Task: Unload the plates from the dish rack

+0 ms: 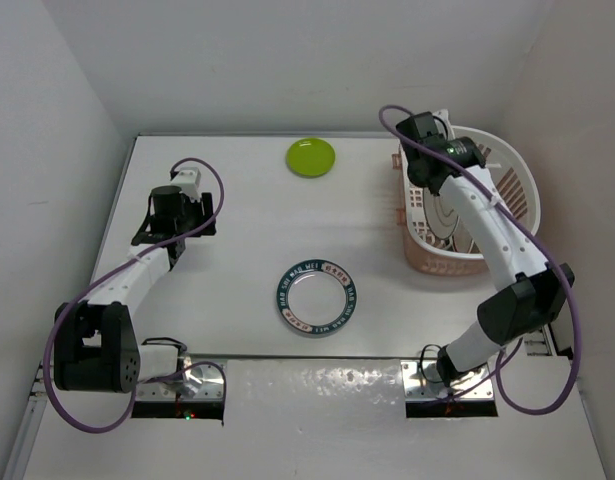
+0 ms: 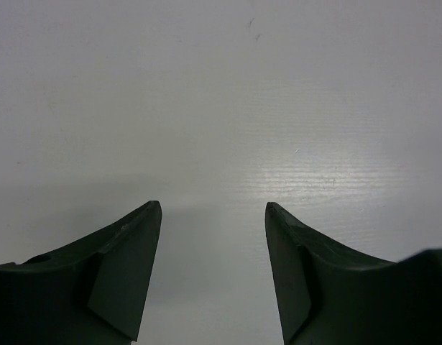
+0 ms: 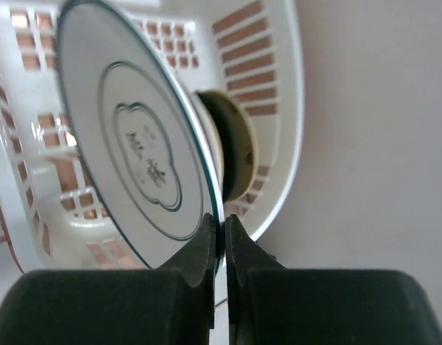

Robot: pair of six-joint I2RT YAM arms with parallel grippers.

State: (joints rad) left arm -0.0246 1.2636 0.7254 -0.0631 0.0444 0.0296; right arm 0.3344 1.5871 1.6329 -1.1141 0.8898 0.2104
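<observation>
In the dish rack [image 1: 519, 170] at the right, a white plate with a dark rim and centre motif [image 3: 127, 144] stands on edge. My right gripper [image 3: 222, 224] is shut on its rim, one finger on each face. From above, the same plate [image 1: 447, 217] shows under the right gripper [image 1: 430, 183]. A tan-brown plate [image 3: 237, 144] stands behind it, against the rack wall [image 3: 278, 86]. A lime-green plate [image 1: 311, 156] lies flat at the table's far middle. A white plate with a green-red rim [image 1: 318, 297] lies flat at the centre. My left gripper [image 2: 213, 208] hangs open over bare table, holding nothing.
The left gripper [image 1: 174, 222] is at the table's left side, far from both flat plates. White walls close in the table at the back and on both sides. The rack stands near the right wall, its salmon-pink base [image 1: 442, 262] facing the table's middle.
</observation>
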